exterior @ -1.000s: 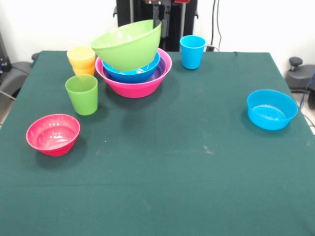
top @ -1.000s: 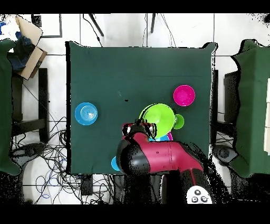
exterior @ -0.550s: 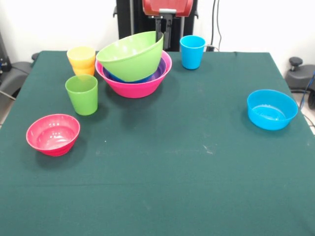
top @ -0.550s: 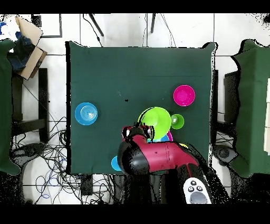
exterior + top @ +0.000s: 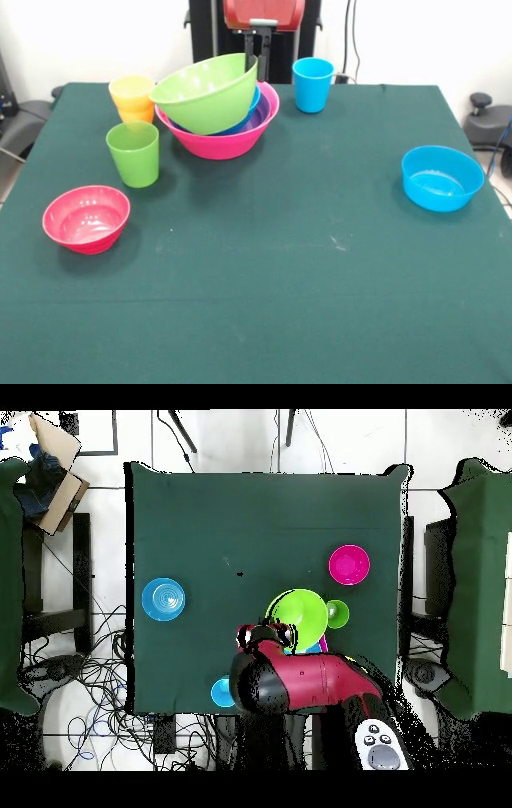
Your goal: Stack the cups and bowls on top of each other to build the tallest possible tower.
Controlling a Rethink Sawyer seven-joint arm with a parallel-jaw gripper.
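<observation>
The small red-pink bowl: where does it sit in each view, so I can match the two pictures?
Front view: the small red-pink bowl sits alone at lower left.
Overhead view: it is the magenta disc at right of centre.
Shared landmark: the green cup stands between it and the light green bowl.

arm (image 5: 300, 682) – glossy red shell, rounded, black joint sections | gripper (image 5: 256, 53) – slim black, grey plate above
</observation>
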